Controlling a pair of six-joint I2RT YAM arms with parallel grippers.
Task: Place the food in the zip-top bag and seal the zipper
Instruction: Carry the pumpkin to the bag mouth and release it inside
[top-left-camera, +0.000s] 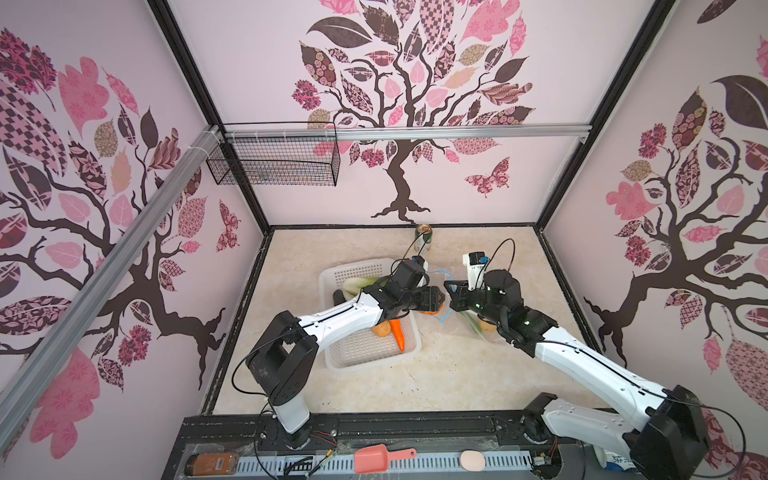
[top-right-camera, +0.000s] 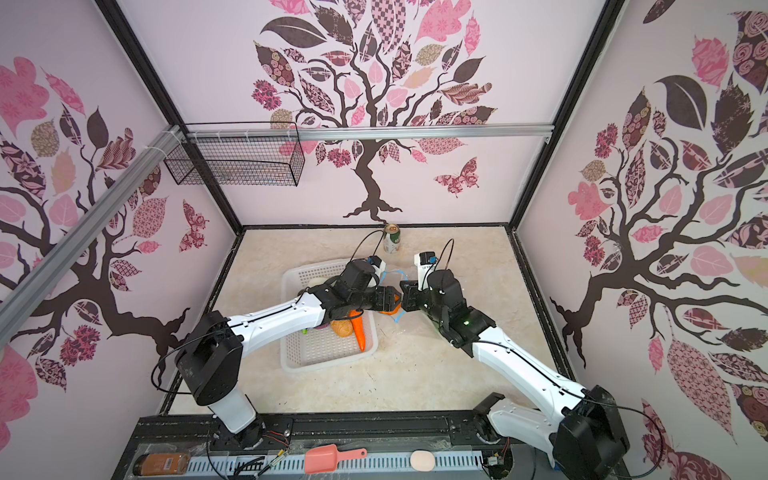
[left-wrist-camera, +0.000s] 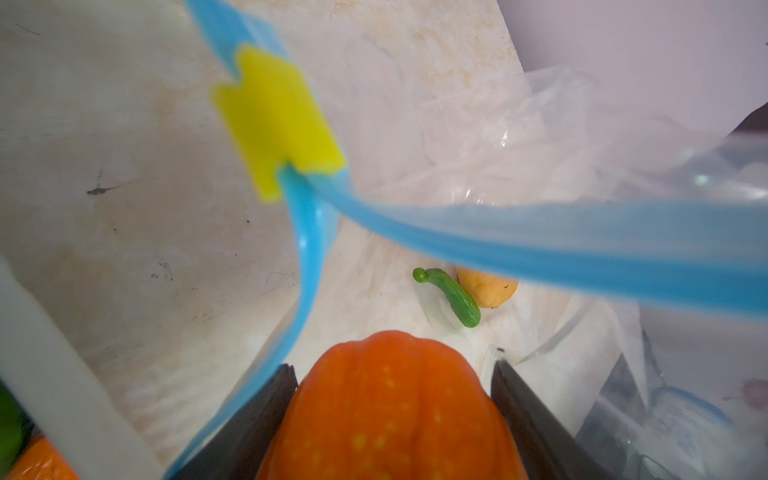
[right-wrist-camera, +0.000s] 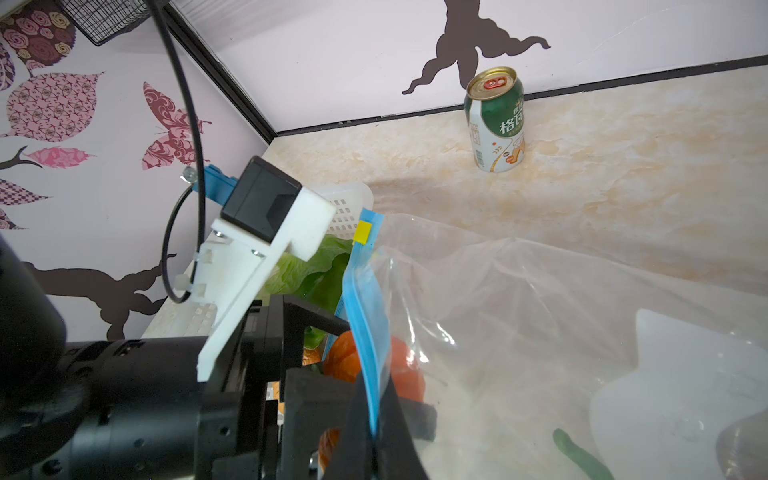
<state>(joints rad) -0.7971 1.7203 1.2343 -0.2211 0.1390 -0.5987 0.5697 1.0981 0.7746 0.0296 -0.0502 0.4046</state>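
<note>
Pumpkin (left-wrist-camera: 390, 415), orange and ribbed, sits clamped between the two black fingers (left-wrist-camera: 253, 428) of the left gripper (left-wrist-camera: 395, 361), which stands fairly wide around it. The pumpkin is at the open mouth of the bag (right-wrist-camera: 519, 311). In the left wrist view the zipper (left-wrist-camera: 540, 245) splits just past its yellow slider (left-wrist-camera: 276, 124): one blue strip runs beside a finger and the other crosses beyond the pumpkin. In the right wrist view part of the pumpkin shows through the clear plastic behind the strip. The right gripper (right-wrist-camera: 376, 415) is closed tight on the zipper, pinching one strip and holding it up off the tabletop (top-left-camera: 457, 374). Deeper in the bag lie a cucumber (left-wrist-camera: 455, 297) and, touching it, a tan vegetable (left-wrist-camera: 492, 286).

The bag lies near the middle of the tabletop, its mouth turned to the basket (top-left-camera: 370, 365), which sits just beside it toward the left edge. In the basket a carrot (top-left-camera: 398, 336) lies along the side nearest the bag, touching a potato (top-right-camera: 343, 327). Lettuce (right-wrist-camera: 307, 270) lies at the basket's far end. In both top views the two grippers meet almost nose to nose over the gap between basket and bag. A can (top-left-camera: 424, 237) stands upright near the far edge, about midway along it, beyond the bag.
</note>
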